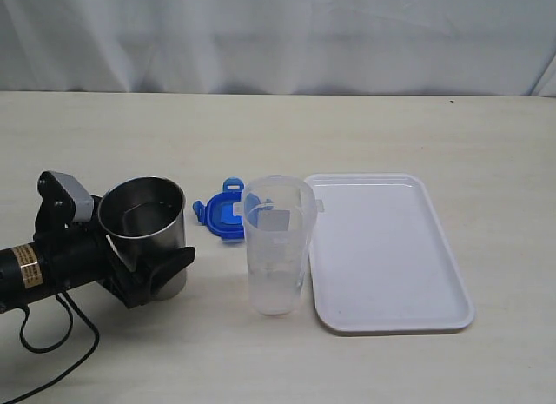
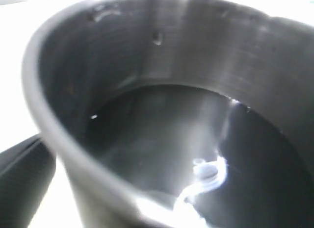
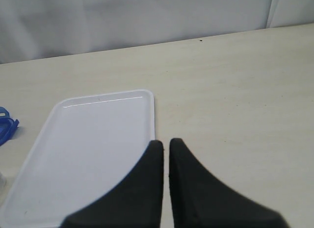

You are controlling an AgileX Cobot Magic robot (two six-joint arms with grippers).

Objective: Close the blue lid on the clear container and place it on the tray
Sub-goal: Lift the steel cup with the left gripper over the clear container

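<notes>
The clear container [image 1: 276, 248] stands upright and uncovered at the table's middle, just left of the white tray [image 1: 391, 248]. The blue lid [image 1: 224, 215] lies flat on the table behind and to the left of the container, its flaps spread. My left gripper [image 1: 161, 248] is open around a steel tumbler [image 1: 143, 217] at the left. One finger [image 2: 22, 189] shows a bright gap to the tumbler's wall. My right gripper [image 3: 166, 142] is shut and empty, short of the tray [image 3: 93, 139]. It does not show in the exterior view. A corner of the lid [image 3: 6, 125] shows there.
The steel tumbler [image 2: 162, 105] fills the left wrist view. A black cable [image 1: 52, 343] loops on the table under the left arm. A grey curtain [image 1: 278, 39] closes off the table's far edge.
</notes>
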